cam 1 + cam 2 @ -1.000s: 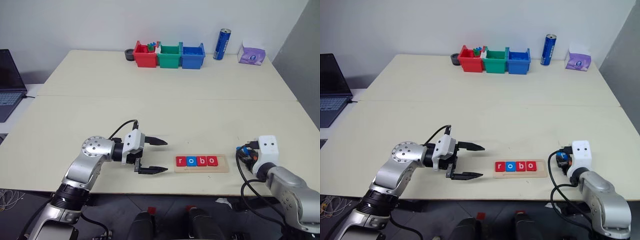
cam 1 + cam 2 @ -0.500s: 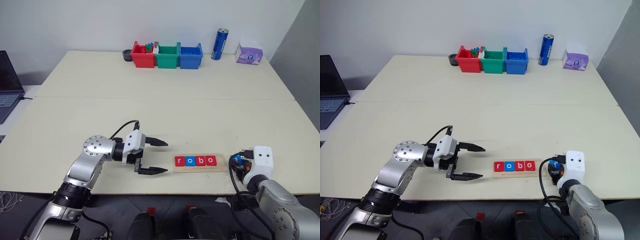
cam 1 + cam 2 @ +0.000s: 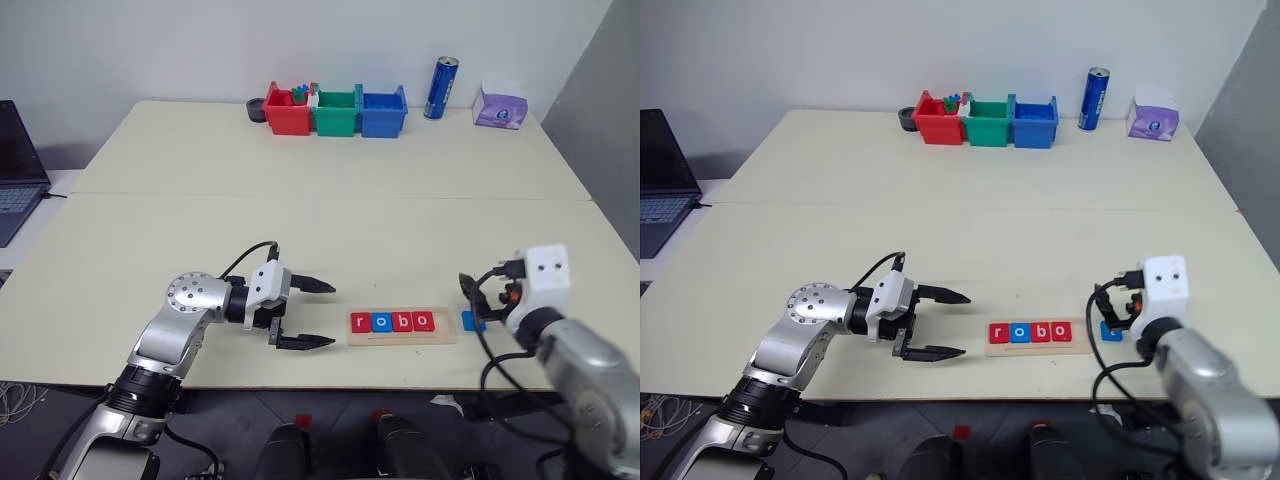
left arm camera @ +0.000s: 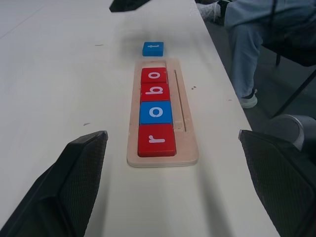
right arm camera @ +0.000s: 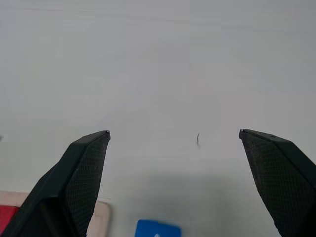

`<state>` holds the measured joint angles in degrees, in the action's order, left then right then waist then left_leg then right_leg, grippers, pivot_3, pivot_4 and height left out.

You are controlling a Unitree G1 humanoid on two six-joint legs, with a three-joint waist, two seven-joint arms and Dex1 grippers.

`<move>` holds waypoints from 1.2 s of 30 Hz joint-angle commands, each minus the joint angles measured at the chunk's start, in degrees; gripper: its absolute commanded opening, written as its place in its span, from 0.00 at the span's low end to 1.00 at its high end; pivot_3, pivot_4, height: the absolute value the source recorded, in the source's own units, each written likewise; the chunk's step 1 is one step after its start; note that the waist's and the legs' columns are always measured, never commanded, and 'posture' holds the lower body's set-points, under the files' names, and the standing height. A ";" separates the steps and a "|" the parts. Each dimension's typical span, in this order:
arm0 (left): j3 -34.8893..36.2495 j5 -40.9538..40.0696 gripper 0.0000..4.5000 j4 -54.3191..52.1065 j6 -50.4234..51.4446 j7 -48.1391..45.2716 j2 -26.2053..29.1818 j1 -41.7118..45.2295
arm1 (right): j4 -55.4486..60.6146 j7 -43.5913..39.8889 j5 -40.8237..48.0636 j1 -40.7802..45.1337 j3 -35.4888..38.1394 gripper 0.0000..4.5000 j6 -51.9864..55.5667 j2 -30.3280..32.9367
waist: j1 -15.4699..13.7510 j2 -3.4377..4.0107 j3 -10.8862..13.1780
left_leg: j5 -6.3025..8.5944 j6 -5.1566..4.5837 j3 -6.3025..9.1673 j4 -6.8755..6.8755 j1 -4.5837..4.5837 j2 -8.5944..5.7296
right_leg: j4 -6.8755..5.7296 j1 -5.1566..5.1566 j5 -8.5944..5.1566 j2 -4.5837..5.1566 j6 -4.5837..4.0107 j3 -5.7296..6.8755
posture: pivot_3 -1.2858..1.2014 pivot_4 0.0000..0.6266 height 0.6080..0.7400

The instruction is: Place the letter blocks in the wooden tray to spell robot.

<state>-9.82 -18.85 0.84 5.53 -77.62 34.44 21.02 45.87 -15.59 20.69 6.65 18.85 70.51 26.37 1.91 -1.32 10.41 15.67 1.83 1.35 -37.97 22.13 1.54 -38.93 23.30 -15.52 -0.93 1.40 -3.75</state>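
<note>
The blue t block [image 4: 153, 48] lies on the table just past the tray's [image 4: 185, 143] empty right end, under the wide-open right gripper [image 5: 170, 163], the nearer one; the left gripper [image 3: 305, 312] is also open.

Four letter blocks [image 4: 156, 111] lying in the wooden tray [image 4: 186, 149] read r, o, b, o in white lowercase, left to right: a red block with r, a blue one with o, a red one with b, a red one with o. Just right of the tray, on the table, a fifth blue block [image 4: 153, 48] bears a white t. The print on the far blue can [image 3: 443, 88] and the purple tissue pack [image 3: 501, 106] can't be read.
</note>
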 commanded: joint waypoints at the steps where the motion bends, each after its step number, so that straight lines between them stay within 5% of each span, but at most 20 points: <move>1: -0.10 -0.28 1.00 -1.58 -0.42 0.36 -0.20 0.20 | -3.24 -16.56 5.20 -2.01 -0.70 0.99 -4.39 14.55 | -0.14 0.02 0.01 | 0.00 -0.01 0.00 0.01 0.00 -0.01 | 0.02 0.00 0.00 0.00 0.00 0.00 | 0.52 0.24 1.00; 4: -0.20 -0.26 1.00 -1.65 -0.34 0.57 -0.37 0.29 | -6.54 -29.83 4.49 -7.22 -5.95 0.99 -15.16 26.89 | -0.12 -0.01 0.02 | 0.01 -0.02 0.06 0.05 0.05 -0.03 | 0.09 -0.01 -0.02 -0.02 -0.02 0.01 | 0.52 0.24 1.00; 7: -0.15 -0.30 1.00 -2.07 -0.14 1.07 -0.49 0.10 | -11.80 -36.26 1.31 -9.55 -10.98 0.99 -25.63 32.25 | -0.01 -0.04 0.04 | 0.03 -0.04 0.07 0.04 0.05 -0.02 | 0.08 -0.01 -0.03 -0.10 -0.03 0.00 | 0.52 0.24 1.00; 23: -0.03 -0.03 1.00 -4.06 0.19 3.11 -0.19 -1.81 | -38.27 -51.29 -10.53 8.47 -28.47 0.99 -43.28 35.37 | -0.08 -0.07 0.07 | 0.02 -0.04 -0.07 -0.05 -0.05 0.04 | -0.01 -0.02 0.02 -0.01 0.04 -0.01 | 0.52 0.24 1.00; 26: 0.09 -0.03 1.00 -4.09 -0.10 3.29 -0.04 -2.30 | -39.79 -53.43 -10.55 10.81 -29.76 0.85 -42.68 34.64 | -0.05 -0.07 0.07 | 0.02 -0.04 -0.05 -0.05 -0.08 0.05 | -0.03 -0.02 0.02 -0.01 0.03 -0.03 | 0.52 0.24 1.00; 33: 0.44 -0.07 1.00 -4.34 -0.53 3.53 0.28 -3.41 | -39.57 -54.21 -10.19 11.04 -28.95 0.32 -42.10 33.70 | -0.11 -0.07 0.07 | 0.02 -0.04 -0.04 -0.05 -0.07 0.07 | -0.03 -0.02 0.02 0.00 0.03 -0.01 | 0.52 0.24 1.00; 36: 0.56 -0.07 1.00 -4.26 -0.61 3.47 0.48 -3.59 | -37.11 -55.09 -9.24 10.86 -27.25 0.32 -41.72 35.37 | -0.12 -0.07 0.07 | 0.02 -0.04 -0.03 -0.06 -0.07 0.06 | -0.04 -0.02 0.02 0.01 0.03 -0.02 | 0.52 0.24 1.00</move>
<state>-9.85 -18.77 -1.65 5.76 -74.33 34.37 17.57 6.20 -69.71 10.41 17.17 -11.25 28.50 60.12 1.80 -1.39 10.47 15.69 1.79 1.31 -38.03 22.06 1.61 -38.98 23.28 -15.50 -0.91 1.43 -3.77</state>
